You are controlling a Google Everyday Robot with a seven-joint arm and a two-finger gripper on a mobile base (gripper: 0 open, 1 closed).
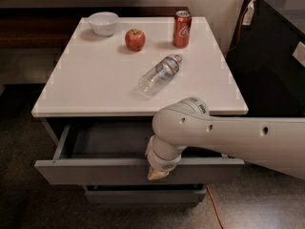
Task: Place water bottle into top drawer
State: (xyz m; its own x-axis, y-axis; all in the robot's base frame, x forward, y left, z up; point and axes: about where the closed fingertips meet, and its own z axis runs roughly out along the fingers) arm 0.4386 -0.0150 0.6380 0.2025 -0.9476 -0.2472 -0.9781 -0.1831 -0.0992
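Observation:
The clear ribbed water bottle [159, 74] lies on its side on the white tabletop [95, 80], cap pointing toward the back right. The top drawer [95, 170] stands pulled open below the tabletop, showing a shallow grey interior. My gripper [157, 171] hangs down from the white arm at the drawer's front panel, near its middle, well below and in front of the bottle. It holds nothing that I can see.
A red soda can [181, 29], a red apple [135, 39] and a white bowl [103, 23] stand along the back of the tabletop. A lower grey drawer [143, 194] sits shut beneath. A black cabinet [271, 56] stands at the right. An orange cable [214, 209] runs on the floor.

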